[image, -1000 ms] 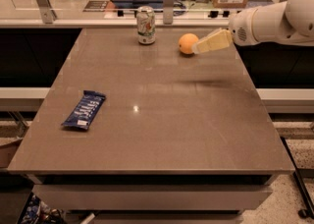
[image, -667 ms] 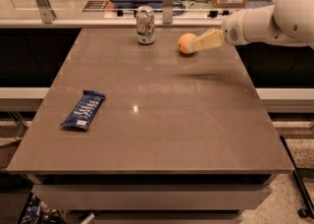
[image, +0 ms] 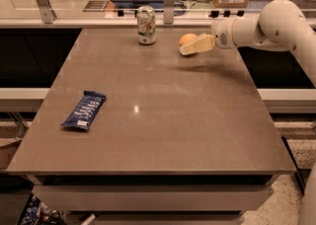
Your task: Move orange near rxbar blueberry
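One risk: the round orange fruit [image: 186,38], far right on the brown counter [image: 163,130], could have rolled off if the cream gripper [image: 185,49] just beside it nudged it; the gripper was open, not holding it.

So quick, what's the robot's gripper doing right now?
Gripper: right at the orange, on its front side; it is not holding the orange.

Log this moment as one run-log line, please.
gripper: at orange, table far edge | orange: right of drink can | rxbar blueberry: near-left, far from orange | task: not done
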You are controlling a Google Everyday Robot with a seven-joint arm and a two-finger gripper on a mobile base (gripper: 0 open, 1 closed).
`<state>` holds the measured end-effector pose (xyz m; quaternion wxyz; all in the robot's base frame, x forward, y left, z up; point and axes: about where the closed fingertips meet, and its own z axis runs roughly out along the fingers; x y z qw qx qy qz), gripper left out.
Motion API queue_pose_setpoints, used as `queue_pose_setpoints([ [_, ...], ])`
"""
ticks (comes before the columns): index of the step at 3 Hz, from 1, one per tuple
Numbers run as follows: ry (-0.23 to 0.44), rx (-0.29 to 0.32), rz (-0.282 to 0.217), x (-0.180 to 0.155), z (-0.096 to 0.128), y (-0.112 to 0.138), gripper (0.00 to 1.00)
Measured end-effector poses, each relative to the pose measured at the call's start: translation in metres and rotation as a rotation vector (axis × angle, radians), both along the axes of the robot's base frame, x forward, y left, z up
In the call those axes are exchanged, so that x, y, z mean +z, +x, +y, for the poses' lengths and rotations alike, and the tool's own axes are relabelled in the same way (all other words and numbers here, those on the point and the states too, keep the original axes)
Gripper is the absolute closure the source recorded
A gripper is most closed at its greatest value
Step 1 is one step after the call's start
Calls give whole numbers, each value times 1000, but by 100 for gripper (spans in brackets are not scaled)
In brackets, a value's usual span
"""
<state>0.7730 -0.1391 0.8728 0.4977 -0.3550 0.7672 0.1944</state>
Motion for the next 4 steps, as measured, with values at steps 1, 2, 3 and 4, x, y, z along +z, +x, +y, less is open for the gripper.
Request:
queue_pose_setpoints([
  [1,14,9,26,-22,0,6,0],
  [2,27,21,33,-35,2,10,0],
  [3,27,25,35,-36,5,10,17],
  [4,28,29,38,-38,9,11,41],
])
